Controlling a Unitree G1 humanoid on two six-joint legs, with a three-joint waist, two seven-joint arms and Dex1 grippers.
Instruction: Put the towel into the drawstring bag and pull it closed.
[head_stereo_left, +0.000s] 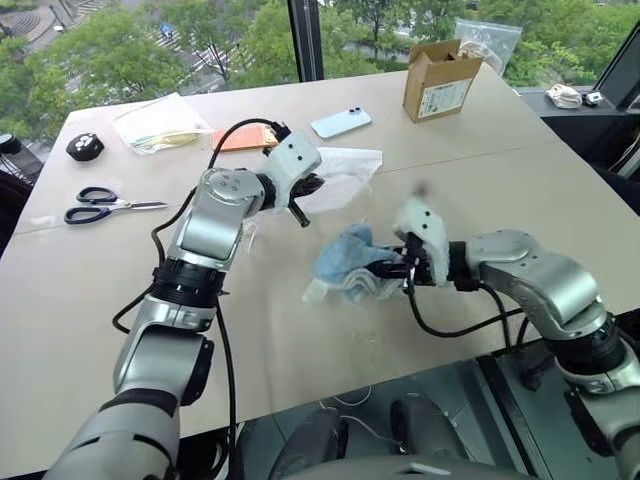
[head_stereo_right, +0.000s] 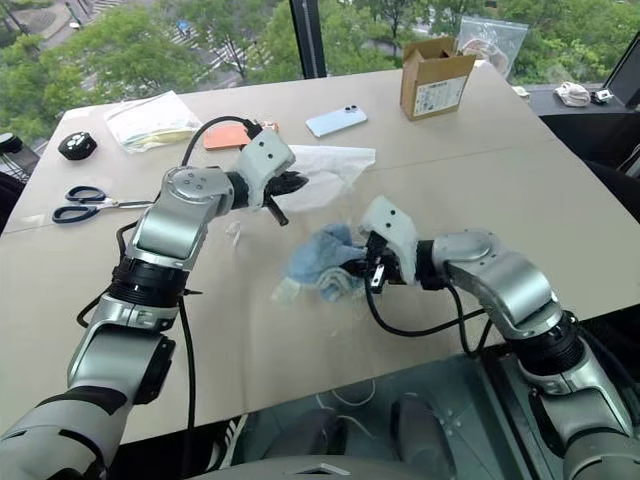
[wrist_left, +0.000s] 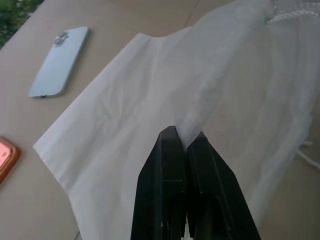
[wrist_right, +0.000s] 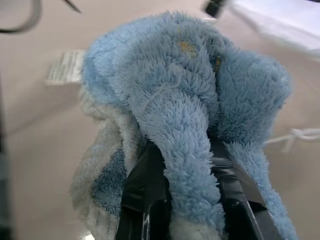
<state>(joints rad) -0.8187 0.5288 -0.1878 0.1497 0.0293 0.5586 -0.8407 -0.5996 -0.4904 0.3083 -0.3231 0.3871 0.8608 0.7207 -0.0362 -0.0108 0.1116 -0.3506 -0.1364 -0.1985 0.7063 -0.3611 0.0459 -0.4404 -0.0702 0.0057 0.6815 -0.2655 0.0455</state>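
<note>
From the head, the left gripper (head_stereo_left: 305, 187) is pinched on the near edge of the white drawstring bag (head_stereo_left: 345, 165), which lies on the table (head_stereo_left: 500, 180) near a phone (head_stereo_left: 341, 122) and a cardboard box (head_stereo_left: 440, 80), while the right gripper (head_stereo_left: 398, 268) holds the light blue towel (head_stereo_left: 348, 260) bunched just above the tabletop, near the bag. The left wrist view shows the black fingers (wrist_left: 170, 190) pressed together on the bag's thin cloth, though the pinched fold itself is hard to make out. In the right wrist view the fluffy towel (wrist_right: 185, 100) bulges between and over the fingers (wrist_right: 145, 195), which are clamped on it, with a white cord (wrist_right: 295, 136) lying on the table beside it.
</note>
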